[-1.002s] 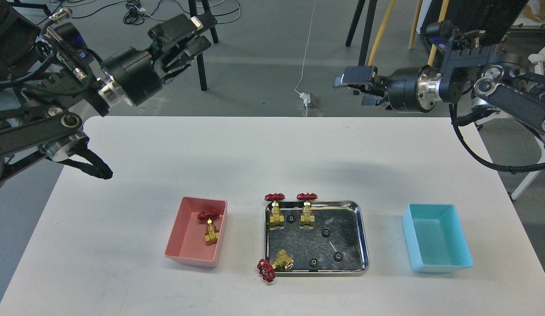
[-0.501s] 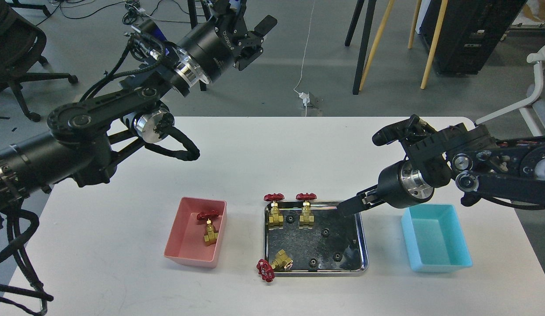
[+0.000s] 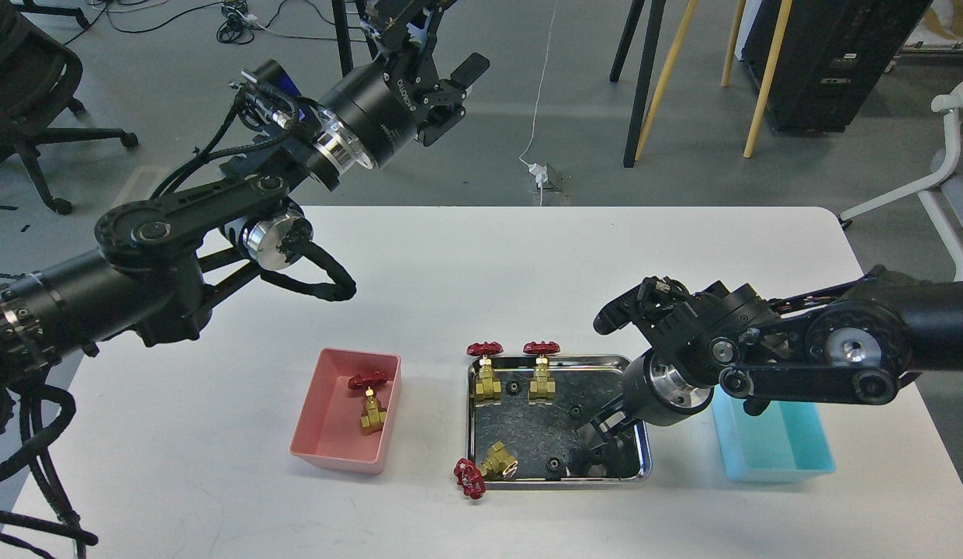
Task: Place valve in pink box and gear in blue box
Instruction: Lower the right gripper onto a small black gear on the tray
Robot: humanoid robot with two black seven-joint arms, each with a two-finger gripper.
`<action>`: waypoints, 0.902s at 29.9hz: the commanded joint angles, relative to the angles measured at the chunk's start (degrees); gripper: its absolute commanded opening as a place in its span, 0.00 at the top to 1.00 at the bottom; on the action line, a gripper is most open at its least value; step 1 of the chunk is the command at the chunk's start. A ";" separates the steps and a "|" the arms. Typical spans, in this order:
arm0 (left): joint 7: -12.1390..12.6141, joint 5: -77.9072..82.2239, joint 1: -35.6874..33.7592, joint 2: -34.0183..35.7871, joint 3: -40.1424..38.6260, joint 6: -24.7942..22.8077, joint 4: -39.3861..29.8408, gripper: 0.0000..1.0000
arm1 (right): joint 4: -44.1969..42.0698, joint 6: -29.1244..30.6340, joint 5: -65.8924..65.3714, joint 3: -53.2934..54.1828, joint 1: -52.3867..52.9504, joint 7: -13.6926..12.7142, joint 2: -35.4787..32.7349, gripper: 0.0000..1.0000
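The pink box (image 3: 320,419) holds one valve (image 3: 371,405) with a red handwheel. The steel tray (image 3: 528,435) holds two upright valves (image 3: 486,374) at its far left, and a third valve (image 3: 487,466) lies across its front left rim. Black gears (image 3: 576,409) lie on the tray floor. My right gripper (image 3: 599,440) is above the tray's right front part, over where a gear lay; its dark fingers blend with the tray. The blue box (image 3: 768,454) is partly hidden behind my right arm. My left gripper (image 3: 438,46) is raised beyond the table's far edge, open and empty.
My left arm's elbow and cable loop (image 3: 318,283) hang over the table's far left part. Chair and stand legs (image 3: 644,78) are on the floor beyond the table. The table (image 3: 178,481) is white with bare surface at front left.
My right arm has swung down and inward; its gripper went from high up near the table's far edge to above the tray's right front. The left arm moved inward.
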 commanded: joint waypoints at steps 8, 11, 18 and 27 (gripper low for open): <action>0.00 0.02 1.70 0.35 -0.08 0.00 0.08 0.01 | -3.47 0.01 0.08 -0.06 -2.38 -0.72 4.69 0.38; 0.00 0.02 2.22 0.61 -0.08 0.00 0.08 0.01 | -4.61 0.01 -0.01 -0.14 -2.74 -0.72 6.01 0.38; 0.00 0.02 2.57 0.97 -0.08 0.00 0.00 0.01 | -6.81 0.01 -0.01 -0.14 -4.41 -1.51 8.21 0.38; 0.00 0.02 2.66 0.88 -0.17 -0.09 0.08 0.01 | -7.69 0.01 0.08 -0.32 -5.20 -2.30 7.86 0.38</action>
